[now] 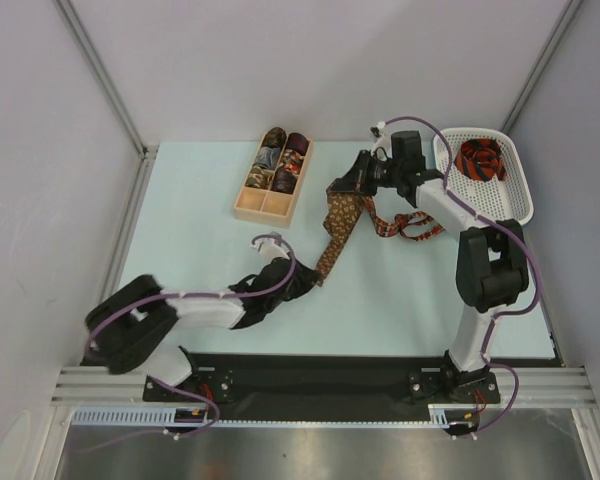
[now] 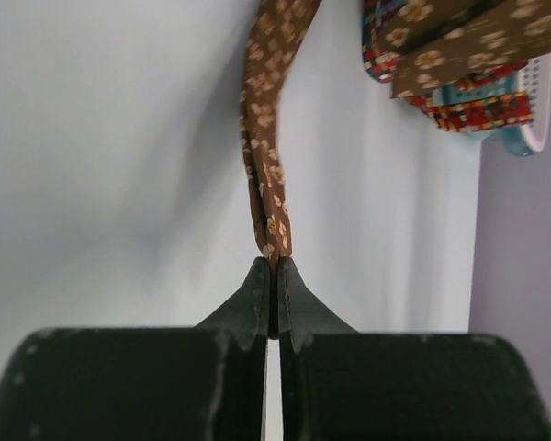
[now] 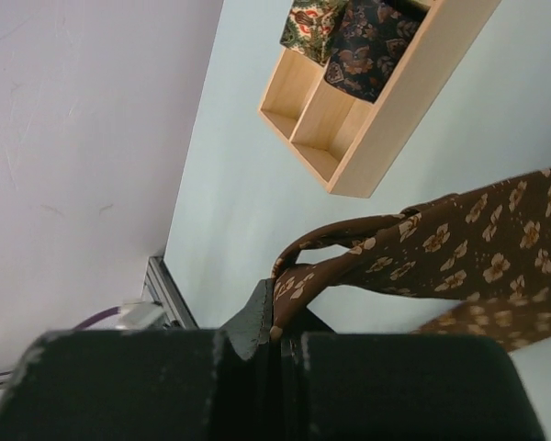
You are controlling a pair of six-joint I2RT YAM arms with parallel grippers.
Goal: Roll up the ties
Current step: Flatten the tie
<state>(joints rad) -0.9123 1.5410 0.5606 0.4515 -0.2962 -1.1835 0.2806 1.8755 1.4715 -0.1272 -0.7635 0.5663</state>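
A brown tie with a small gold pattern (image 1: 335, 228) hangs stretched between my two grippers above the table. My left gripper (image 1: 315, 278) is shut on its lower narrow end; the left wrist view shows the tie (image 2: 266, 138) running straight up from the shut gripper (image 2: 274, 265). My right gripper (image 1: 344, 186) is shut on a fold of the tie's upper part, which shows in the right wrist view (image 3: 441, 243) at the gripper (image 3: 280, 317). A red plaid tie (image 1: 410, 228) lies loose on the table under the right arm and also shows in the left wrist view (image 2: 477, 110).
A light wooden divided box (image 1: 248, 207) at the back holds several rolled ties (image 1: 280, 160); it also shows in the right wrist view (image 3: 386, 119). A white perforated basket (image 1: 520, 190) at the back right holds a red rolled tie (image 1: 480, 160). Walls close off the left, right and back.
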